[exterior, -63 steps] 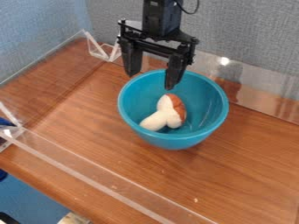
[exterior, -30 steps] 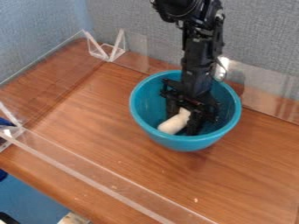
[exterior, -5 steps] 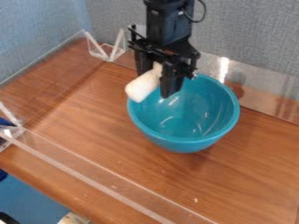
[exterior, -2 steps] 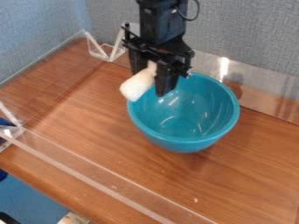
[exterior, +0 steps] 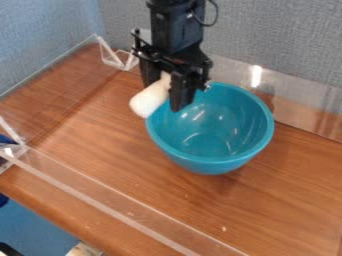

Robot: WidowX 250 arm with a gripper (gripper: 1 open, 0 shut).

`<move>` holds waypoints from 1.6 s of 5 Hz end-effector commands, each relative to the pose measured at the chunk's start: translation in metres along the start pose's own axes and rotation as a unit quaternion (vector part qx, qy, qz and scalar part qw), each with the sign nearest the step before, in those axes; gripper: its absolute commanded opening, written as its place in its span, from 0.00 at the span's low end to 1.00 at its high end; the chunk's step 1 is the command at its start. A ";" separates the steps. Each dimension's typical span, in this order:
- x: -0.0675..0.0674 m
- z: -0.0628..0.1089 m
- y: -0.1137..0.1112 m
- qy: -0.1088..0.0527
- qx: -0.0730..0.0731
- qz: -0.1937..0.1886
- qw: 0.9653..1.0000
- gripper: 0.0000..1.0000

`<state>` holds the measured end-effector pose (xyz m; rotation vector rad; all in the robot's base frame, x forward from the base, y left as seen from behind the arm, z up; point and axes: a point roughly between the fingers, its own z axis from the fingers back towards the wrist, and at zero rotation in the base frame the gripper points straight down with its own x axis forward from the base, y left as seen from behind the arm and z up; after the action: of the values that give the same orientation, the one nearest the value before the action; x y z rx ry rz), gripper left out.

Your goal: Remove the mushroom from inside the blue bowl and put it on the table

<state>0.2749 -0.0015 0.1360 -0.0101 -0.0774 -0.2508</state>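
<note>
The blue bowl (exterior: 211, 127) sits on the brown table (exterior: 94, 140), right of centre, and nothing shows inside it. Over the bowl's left rim hangs my black gripper (exterior: 170, 92), shut on the mushroom (exterior: 147, 98). The mushroom's cream-white stem sticks out to the left between the fingers, above the table just beside the bowl. Its cap is hidden behind the fingers.
Clear acrylic walls (exterior: 94, 195) run along the table's front and back edges. A clear acrylic brace (exterior: 123, 55) is at the back left corner. Open wood lies left of and in front of the bowl.
The gripper has carried the mushroom leftwards, from above the bowl's inside to over its left rim. The bowl has not moved.
</note>
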 end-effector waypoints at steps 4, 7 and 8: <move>-0.011 0.011 0.016 -0.030 0.017 0.013 0.999 0.00; -0.018 0.008 0.021 -0.030 0.023 0.017 0.999 0.00; -0.021 0.005 0.023 -0.029 0.025 0.018 0.999 0.00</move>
<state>0.2583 0.0220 0.1257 0.0155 -0.0847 -0.2233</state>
